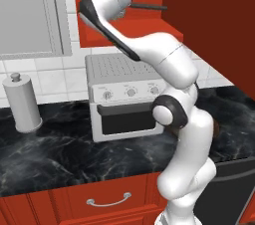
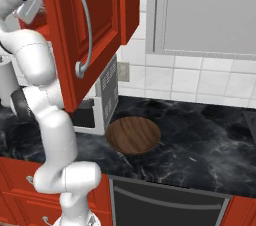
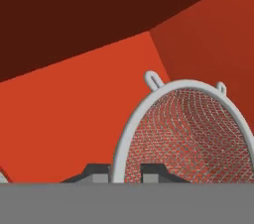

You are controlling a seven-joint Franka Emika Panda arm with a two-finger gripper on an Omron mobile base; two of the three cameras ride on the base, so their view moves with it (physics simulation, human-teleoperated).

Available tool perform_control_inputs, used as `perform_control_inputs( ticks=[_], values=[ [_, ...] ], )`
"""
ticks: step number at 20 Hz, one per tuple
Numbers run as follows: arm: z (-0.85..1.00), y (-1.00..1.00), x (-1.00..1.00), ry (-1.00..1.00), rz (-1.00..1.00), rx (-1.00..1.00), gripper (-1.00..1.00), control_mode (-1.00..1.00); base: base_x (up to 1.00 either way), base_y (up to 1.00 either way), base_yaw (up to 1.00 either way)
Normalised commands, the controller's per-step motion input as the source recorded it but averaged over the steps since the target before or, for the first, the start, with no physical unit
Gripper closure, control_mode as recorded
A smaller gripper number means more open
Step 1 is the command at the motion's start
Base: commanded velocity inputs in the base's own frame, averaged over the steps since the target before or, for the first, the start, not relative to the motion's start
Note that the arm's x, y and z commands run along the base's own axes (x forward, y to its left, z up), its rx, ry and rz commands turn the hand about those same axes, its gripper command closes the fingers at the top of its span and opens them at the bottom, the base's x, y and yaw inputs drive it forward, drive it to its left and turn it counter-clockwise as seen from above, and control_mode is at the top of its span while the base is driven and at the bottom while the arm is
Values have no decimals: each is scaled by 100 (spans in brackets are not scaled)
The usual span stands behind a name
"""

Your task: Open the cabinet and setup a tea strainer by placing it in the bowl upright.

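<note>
While the arm reaches up into the open cabinet, the left base view shows the strainer's dark handle projecting from the interior. From the right base view, the bowl sits about midway between the tabletop's front edge and the wall, beside the toaster oven. At the hand view, the hand is pinched narrow on the tea strainer rim. Silver mesh, stiff rim; judged light, dentable: grip the rim, not the mesh.

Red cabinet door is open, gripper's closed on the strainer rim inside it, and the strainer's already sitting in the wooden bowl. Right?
Not quite. The bowl sits empty on the counter in the right base view. The tea strainer is inside the red cabinet, with the gripper closed on its rim, as the hand view shows. The cabinet door is open.
</note>
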Motion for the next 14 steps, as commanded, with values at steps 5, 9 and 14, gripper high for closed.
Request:
perform_control_inputs(
  ticks=[5,9,14],
  values=[
    [-2,1,-100,-3,-16,-2,100,-100,0,0,0],
    [-3,-10,-100,-2,-10,-6,100,-100,0,0,0],
    [-4,-33,-100,0,-14,-10,100,-100,0,0,0]
  ],
)
